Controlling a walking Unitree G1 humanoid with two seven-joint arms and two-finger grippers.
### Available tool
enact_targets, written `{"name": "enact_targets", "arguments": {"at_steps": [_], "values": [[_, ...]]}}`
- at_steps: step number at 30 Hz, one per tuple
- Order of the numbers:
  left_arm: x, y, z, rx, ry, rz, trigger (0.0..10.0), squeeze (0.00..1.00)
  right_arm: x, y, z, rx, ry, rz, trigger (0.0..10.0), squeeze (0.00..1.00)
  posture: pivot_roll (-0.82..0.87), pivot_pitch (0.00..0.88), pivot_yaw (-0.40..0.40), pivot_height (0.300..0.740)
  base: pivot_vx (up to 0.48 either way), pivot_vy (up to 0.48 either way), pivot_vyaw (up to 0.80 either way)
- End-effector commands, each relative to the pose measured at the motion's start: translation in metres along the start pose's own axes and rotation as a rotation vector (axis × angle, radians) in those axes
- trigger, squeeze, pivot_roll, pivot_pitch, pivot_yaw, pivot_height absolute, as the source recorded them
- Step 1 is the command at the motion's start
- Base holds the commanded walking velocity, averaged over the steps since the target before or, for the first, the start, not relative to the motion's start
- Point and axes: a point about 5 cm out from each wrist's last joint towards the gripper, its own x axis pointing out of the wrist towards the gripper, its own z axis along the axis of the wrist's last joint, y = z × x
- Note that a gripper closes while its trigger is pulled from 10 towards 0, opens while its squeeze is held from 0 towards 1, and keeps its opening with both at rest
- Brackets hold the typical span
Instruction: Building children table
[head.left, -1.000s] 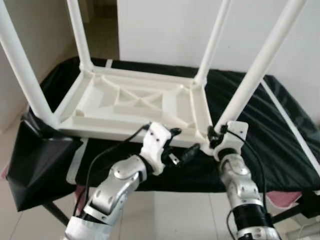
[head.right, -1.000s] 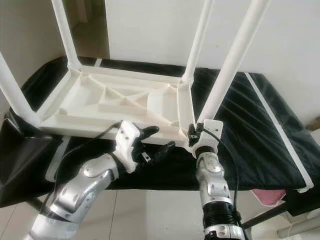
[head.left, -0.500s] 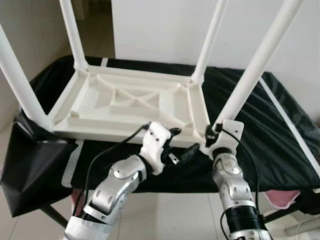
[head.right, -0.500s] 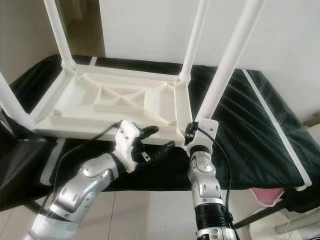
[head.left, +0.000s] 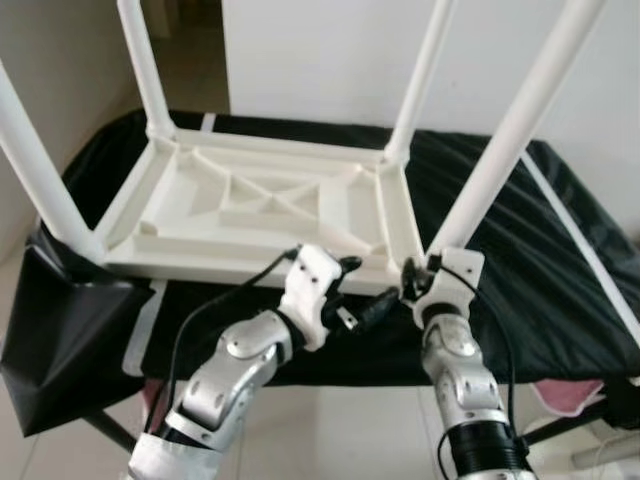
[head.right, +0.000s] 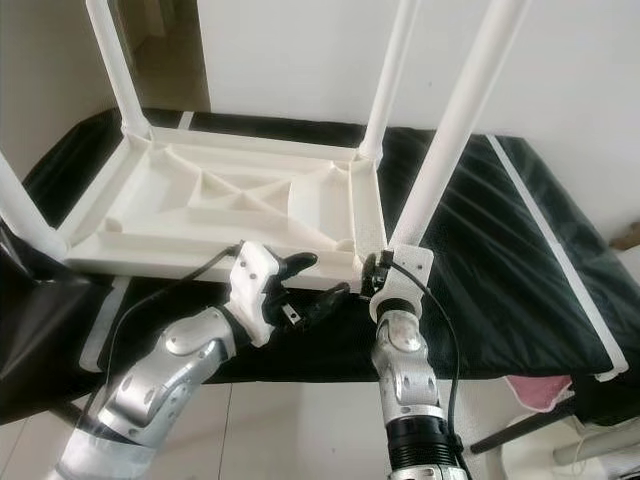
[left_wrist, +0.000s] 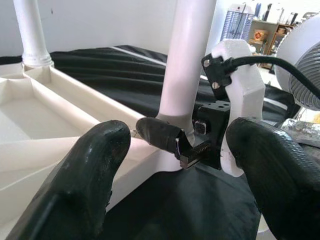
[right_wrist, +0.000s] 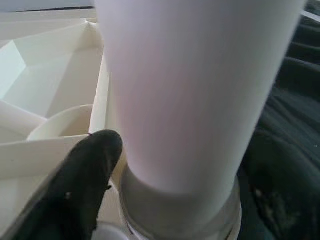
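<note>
So you had the table (head.left: 270, 215) flipped upside down on the black cover (head.left: 540, 250), which made sense: the underside faced up, so all four corner sockets were reachable and the legs could stand straight up out of them. All four legs looked to be in place, so I'd guess you were on the last bit, seating or tightening the near right leg (head.left: 510, 130).

Your right gripper (left_wrist: 192, 142) was down at the base of that leg, right where it met the corner of the table. In the right wrist view one finger (right_wrist: 82, 175) sat against the side of the leg just above its collar, and the left wrist view showed the other one on the far side, so the fingers were open around the leg low down. Reaching that low was probably the point, since twisting or pushing there goes straight into the socket instead of bending the long tube.

Your left gripper (head.left: 365, 290) hung just in front of the table's near edge, next to the right one, its two fingers spread wide with nothing between them. It looked parked there to catch or steady the rim if the table shifted.
</note>
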Motion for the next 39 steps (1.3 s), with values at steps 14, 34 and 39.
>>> {"name": "enact_targets", "arguments": {"at_steps": [14,34,39], "values": [[0.0,-0.005,0.002,0.0,0.0,-0.051,10.0,0.0,-0.016,-0.021,0.003,-0.027,-0.043,0.15,10.0,0.0,0.01,0.053,-0.077,0.74,0.0,0.0,0.0],[0.005,-0.003,0.004,0.007,-0.006,-0.062,10.0,0.0,0.012,-0.032,0.002,-0.301,0.027,0.566,0.0,0.0,0.01,0.035,-0.069,0.74,0.0,0.0,0.0],[0.004,-0.002,0.004,0.007,-0.004,-0.055,10.0,0.0,0.01,-0.041,-0.006,-0.315,0.064,0.571,0.0,0.0,0.01,0.029,-0.067,0.74,0.0,0.0,0.0]]}}
